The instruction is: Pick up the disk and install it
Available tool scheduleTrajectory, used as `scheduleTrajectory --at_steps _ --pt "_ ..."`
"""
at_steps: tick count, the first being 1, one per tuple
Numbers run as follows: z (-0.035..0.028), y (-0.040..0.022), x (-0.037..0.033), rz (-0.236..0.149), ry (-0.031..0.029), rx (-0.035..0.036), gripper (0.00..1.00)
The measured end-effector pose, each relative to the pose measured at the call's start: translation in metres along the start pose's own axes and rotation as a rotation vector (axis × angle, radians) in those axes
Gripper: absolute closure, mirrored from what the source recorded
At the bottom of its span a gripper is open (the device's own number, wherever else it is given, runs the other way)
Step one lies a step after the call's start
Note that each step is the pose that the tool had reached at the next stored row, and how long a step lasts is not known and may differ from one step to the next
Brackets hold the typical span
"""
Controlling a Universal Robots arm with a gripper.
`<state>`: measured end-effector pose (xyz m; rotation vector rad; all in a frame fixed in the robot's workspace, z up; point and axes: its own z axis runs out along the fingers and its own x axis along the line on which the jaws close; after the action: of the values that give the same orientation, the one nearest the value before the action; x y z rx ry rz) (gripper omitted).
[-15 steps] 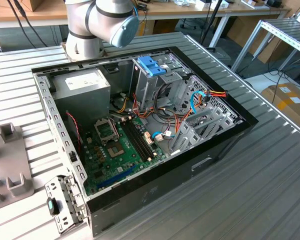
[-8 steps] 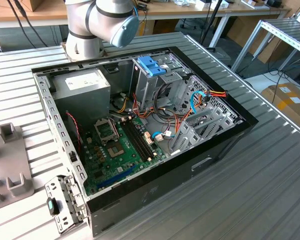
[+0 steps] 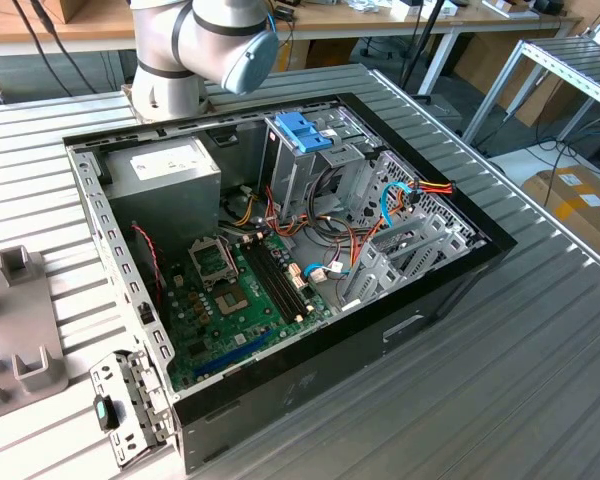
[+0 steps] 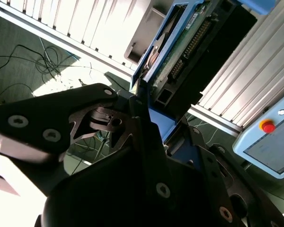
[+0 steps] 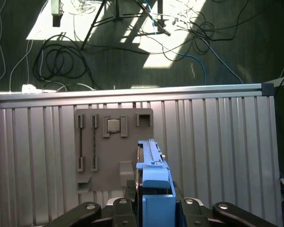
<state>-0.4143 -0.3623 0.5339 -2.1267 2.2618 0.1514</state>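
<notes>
Disk (image 5: 154, 177) sits clamped in the gripper (image 5: 154, 210), whose black fingers are closed on its bright blue carrier from both sides. In the first wrist view it shows edge-on, a narrow blue frame with a dark body behind it, held up over the ribbed metal table (image 3: 540, 350). In the second wrist view its dark underside, a green circuit strip and a row of connector pins show inside the blue rail.

On the table lies one open black computer case (image 3: 400, 330). One grey-and-blue robot arm (image 3: 200, 40) stands at the case's far side in the exterior view. One flat grey fixture plate (image 5: 104, 165) with slots lies on the table under the held disk.

Inside the case are one grey power supply (image 3: 170, 170) and one green motherboard (image 3: 230, 310). An upright metal cage there is topped by one blue handle (image 3: 302, 130). Loose red, orange and light-blue cables crowd the bay around the cage.

One light-blue teach pendant (image 4: 274, 146) with one red button (image 4: 267, 126) appears in the second wrist view. One small square chip (image 5: 113, 125) rests in a pocket of the plate.
</notes>
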Motion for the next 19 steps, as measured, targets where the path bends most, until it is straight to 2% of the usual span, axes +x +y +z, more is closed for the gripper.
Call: scheduleTrajectory --at_steps 13,19 --pt "-0.0008 -0.0028 0.0184 0.000 0.0000 0.0001 0.63" --pt "-0.0005 -0.0077 0.0195 0.000 0.0000 0.0000 0.63"
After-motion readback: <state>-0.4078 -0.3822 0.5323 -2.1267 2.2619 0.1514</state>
